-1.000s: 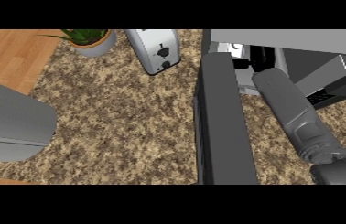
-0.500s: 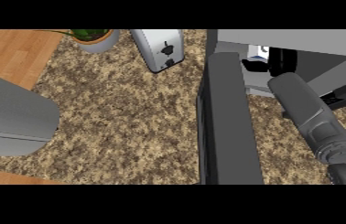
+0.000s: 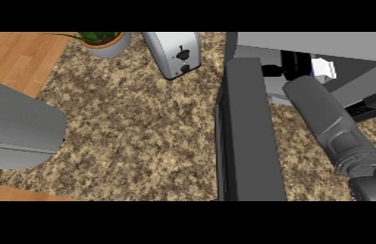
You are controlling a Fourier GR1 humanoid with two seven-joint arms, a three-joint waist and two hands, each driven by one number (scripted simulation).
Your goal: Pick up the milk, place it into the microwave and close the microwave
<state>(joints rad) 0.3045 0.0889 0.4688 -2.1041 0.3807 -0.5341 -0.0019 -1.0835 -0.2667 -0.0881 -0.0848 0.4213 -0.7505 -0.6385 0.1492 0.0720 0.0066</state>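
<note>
I read the milk (image 3: 321, 67) as the small white and blue carton just inside the microwave (image 3: 308, 41) opening, at its far right, with my right robot hand (image 3: 294, 63) beside it; that hand is black against a dark cavity, so I cannot tell whether its fingers are clamped on the carton or apart. Over the last second my right forearm (image 3: 327, 118) has shifted slightly left and the carton now shows to the right of the hand, which I take to mean the placing step is nearly done. The microwave door (image 3: 249, 133) stands wide open, swung out to the left of the cavity, so closing is not yet done. A grey object stands far left of the microwave on the bench (image 3: 132, 138); my left arm is out of view. A toaster (image 3: 176, 54) and a potted plant (image 3: 103, 41) stand between that object and the microwave, at the back.
</note>
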